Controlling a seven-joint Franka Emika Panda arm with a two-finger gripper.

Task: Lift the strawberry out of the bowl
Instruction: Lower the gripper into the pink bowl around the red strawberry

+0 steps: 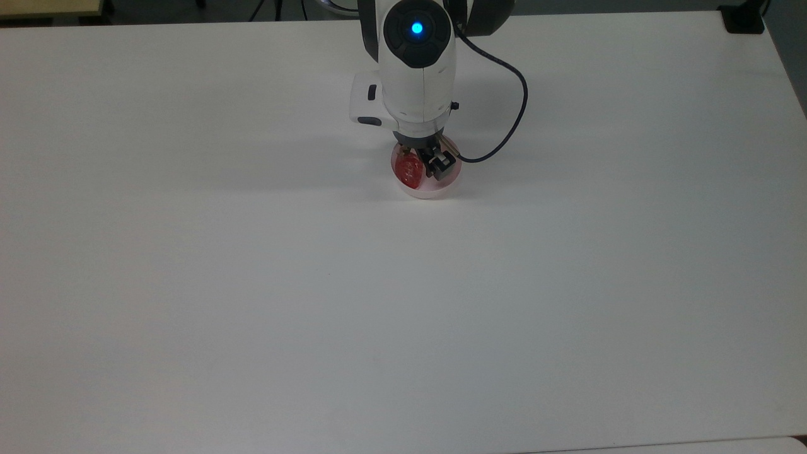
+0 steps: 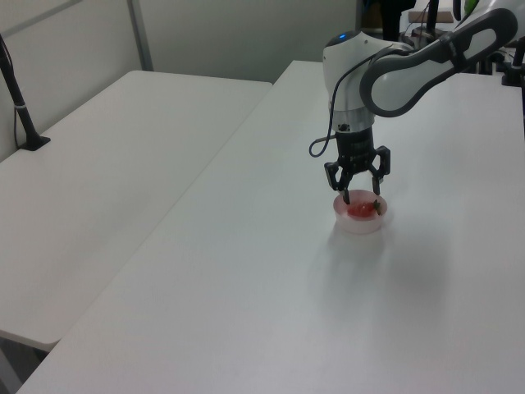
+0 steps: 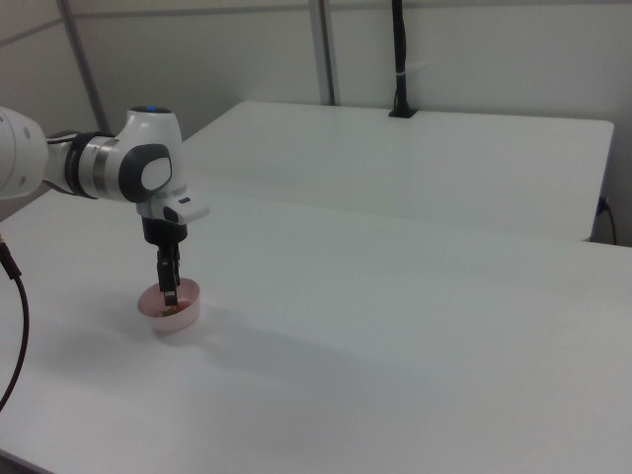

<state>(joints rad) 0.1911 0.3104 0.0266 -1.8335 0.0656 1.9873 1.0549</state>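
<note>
Spread-fingered black two-finger gripper (image 2: 360, 198) poised over the small pale pink plastic bowl (image 2: 359, 222).
The glossy red strawberry (image 1: 410, 171) lies at the top view's left of the bowl; fingertips seem near the rim, so closing off-centre could tip the bowl.

I see the strawberry (image 1: 410, 170) lying in the bowl (image 1: 423, 191) — glossy red, oval, its long axis running up and down the top view, resting against the wall on the top view's left. In the left view the strawberry (image 2: 359, 211) shows a dark green stem at the left view's right end. The bowl (image 2: 358, 223) is small, round, pale pink with plain smooth sides — upright on the white surface. In the right view the bowl (image 3: 172, 314) sits low, the fruit barely visible inside.
</note>
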